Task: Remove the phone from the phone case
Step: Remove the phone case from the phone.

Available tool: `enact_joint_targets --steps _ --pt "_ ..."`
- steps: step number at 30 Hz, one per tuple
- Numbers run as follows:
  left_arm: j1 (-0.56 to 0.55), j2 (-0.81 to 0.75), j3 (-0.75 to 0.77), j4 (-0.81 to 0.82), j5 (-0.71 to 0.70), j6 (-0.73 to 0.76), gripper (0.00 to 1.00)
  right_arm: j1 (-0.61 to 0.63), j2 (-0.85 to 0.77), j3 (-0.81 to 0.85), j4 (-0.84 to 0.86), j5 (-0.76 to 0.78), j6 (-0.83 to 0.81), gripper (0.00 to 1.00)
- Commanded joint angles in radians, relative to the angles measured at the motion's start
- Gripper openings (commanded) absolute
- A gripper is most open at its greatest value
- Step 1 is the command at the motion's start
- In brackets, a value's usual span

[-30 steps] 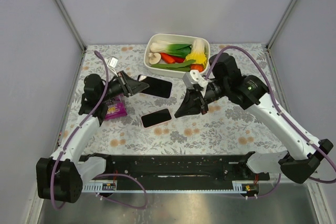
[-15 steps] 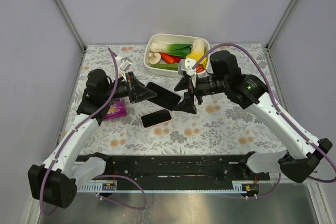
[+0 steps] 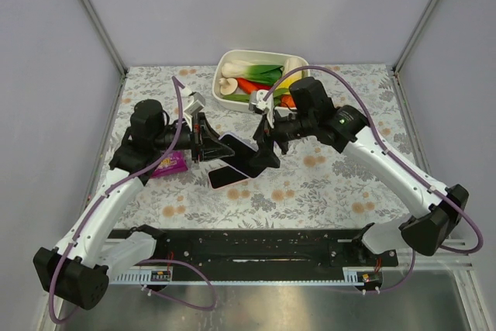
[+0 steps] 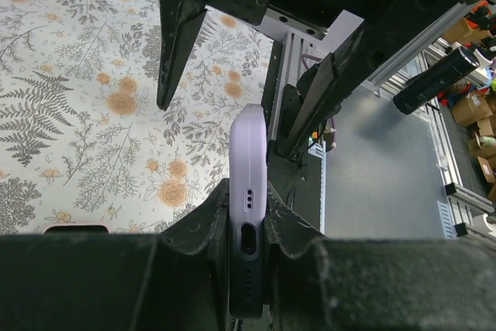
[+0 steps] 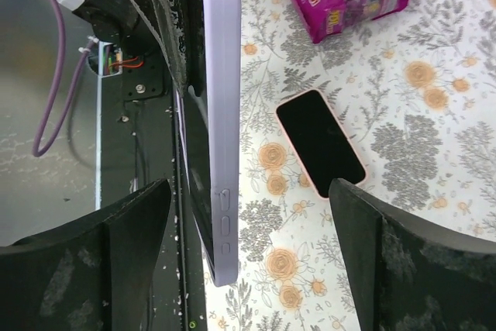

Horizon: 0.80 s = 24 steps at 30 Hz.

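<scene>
A phone (image 3: 242,154) with a dark screen sits in a lilac phone case (image 5: 221,106) and is held on edge above the table. My left gripper (image 4: 248,208) is shut on the case's (image 4: 248,153) port end. In the top view the left gripper (image 3: 211,143) comes in from the left. My right gripper (image 3: 262,157) stands open. Its fingers (image 5: 132,253) flank the free end of the cased phone without touching it. The case lies nearer the left finger in the right wrist view. Both right fingers (image 4: 180,36) also show beyond the case in the left wrist view.
A second phone with a pink rim (image 3: 230,174) lies screen up on the floral table (image 3: 333,176), right under the held one. A purple snack packet (image 3: 170,163) lies to its left. A white tub of vegetables (image 3: 261,75) stands at the back.
The right gripper has gone from shut to open and moved left, up to the free end of the cased phone. The left arm has carried the phone right, toward the middle.
</scene>
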Motion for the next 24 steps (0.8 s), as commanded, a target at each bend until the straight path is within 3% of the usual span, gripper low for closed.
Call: enact_joint_targets --steps 1,10,15,19,23,24 --pt "-0.005 -0.023 0.061 0.029 0.042 0.046 0.00 0.002 0.037 -0.009 0.019 -0.080 0.018 0.90" --pt "-0.008 -0.030 0.059 0.037 0.031 0.047 0.00 0.001 0.070 -0.052 0.036 -0.203 0.021 0.77" --pt "-0.005 -0.035 0.056 0.051 0.037 0.038 0.00 -0.001 0.058 -0.077 0.036 -0.227 0.004 0.64" --pt "-0.005 -0.036 0.052 0.061 0.037 0.029 0.00 -0.002 0.055 -0.092 0.051 -0.258 0.006 0.40" --pt "0.000 -0.036 0.033 0.110 0.034 -0.006 0.00 -0.004 0.046 -0.104 0.061 -0.300 -0.002 0.00" --pt "0.001 -0.035 0.030 0.119 0.032 -0.010 0.00 -0.005 0.041 -0.112 0.064 -0.301 -0.004 0.00"
